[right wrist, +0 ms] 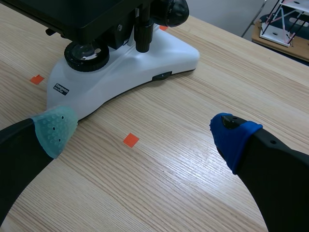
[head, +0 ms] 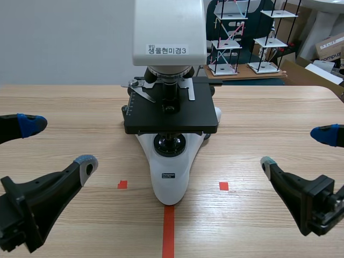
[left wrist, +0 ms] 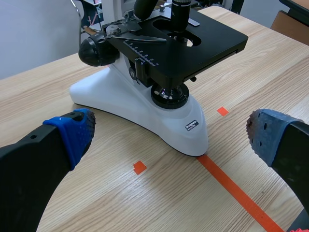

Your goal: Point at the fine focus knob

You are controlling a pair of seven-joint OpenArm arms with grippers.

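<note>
White microscope (head: 169,177) dead centre | black focus knob (left wrist: 96,50) on its 9 o'clock flank | left gripper (head: 59,144) at 8 o'clock, jaws apart | right gripper (head: 296,149) at 4 o'clock, jaws apart

The light wooden table (head: 70,107) carries a white-and-black microscope (head: 171,115), its base standing at the table's middle.

Table (right wrist: 183,169) is finished in pale wood grain, pretty matt. Microscope base (left wrist: 145,118) is moulded glossy white, the stage (head: 145,115) is coated matt black.
</note>
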